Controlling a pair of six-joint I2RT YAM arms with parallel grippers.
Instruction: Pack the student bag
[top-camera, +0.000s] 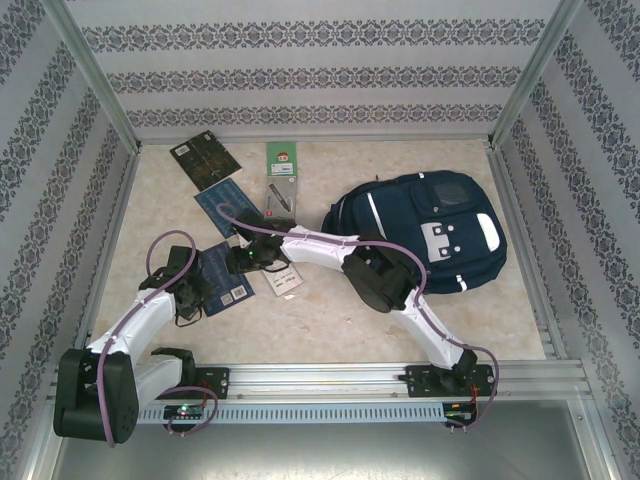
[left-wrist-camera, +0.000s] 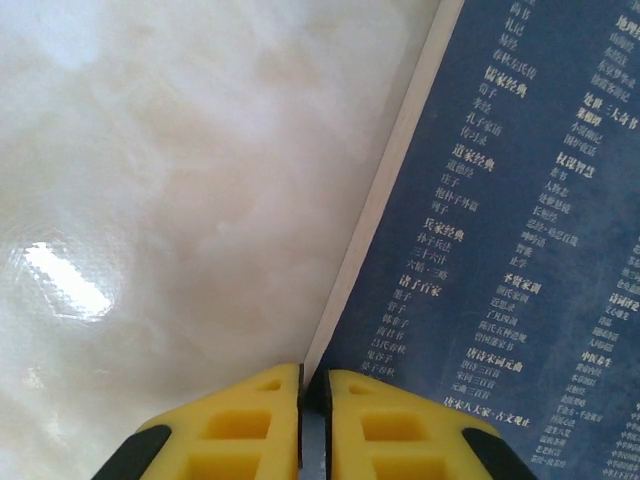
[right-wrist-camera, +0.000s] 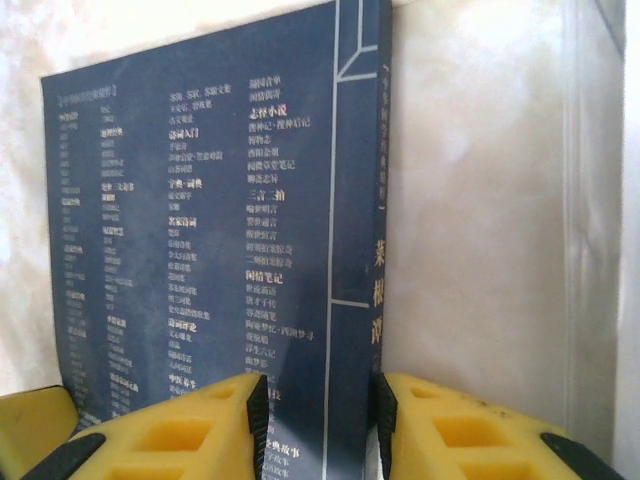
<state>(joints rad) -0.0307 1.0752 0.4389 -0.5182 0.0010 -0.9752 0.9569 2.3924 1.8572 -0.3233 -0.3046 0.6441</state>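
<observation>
The student bag (top-camera: 420, 230), navy blue with white stripes, lies at the right of the table, away from both grippers. A blue book (top-camera: 236, 285) with Chinese text lies left of centre. My left gripper (top-camera: 205, 287) is shut on the book's page edge: the yellow fingers (left-wrist-camera: 240, 420) pinch the blue book (left-wrist-camera: 500, 250) at the bottom of the left wrist view, gripper (left-wrist-camera: 313, 378). My right gripper (top-camera: 250, 258) is closing on the same book (right-wrist-camera: 200, 220) at its spine, one pad on the cover and one against the spine, gripper (right-wrist-camera: 320, 392). A left finger (right-wrist-camera: 30, 425) shows beside it.
A dark book (top-camera: 205, 160) and another blue book (top-camera: 225, 205) lie at the back left. A carded tool pack (top-camera: 282, 175) is behind the grippers and a small white card (top-camera: 286, 283) lies beside the held book. Patterned walls enclose the table.
</observation>
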